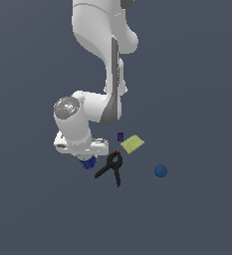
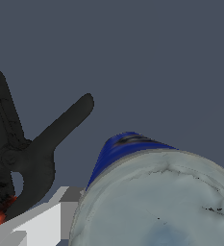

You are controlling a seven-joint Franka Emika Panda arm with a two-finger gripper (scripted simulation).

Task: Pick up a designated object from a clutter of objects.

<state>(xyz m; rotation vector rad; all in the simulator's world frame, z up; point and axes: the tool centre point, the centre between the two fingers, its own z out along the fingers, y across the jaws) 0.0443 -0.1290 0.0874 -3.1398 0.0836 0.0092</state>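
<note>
One blue can [image 2: 132,158], one black clamp [image 1: 111,168], one blue ball [image 1: 161,171], one yellow pad [image 1: 132,144]

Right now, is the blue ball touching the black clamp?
No. The blue ball sits apart from the black clamp, with bare floor between them.

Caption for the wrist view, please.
Wrist close-up: gripper over the blue can's grey lid, black clamp beside it.

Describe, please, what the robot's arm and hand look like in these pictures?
The arm is glossy white with rounded, bulbous links and dark grey seams. One joint carries a round grey cap with small red and green marks. The hand is mostly hidden; one pale, blocky finger shows.
</note>
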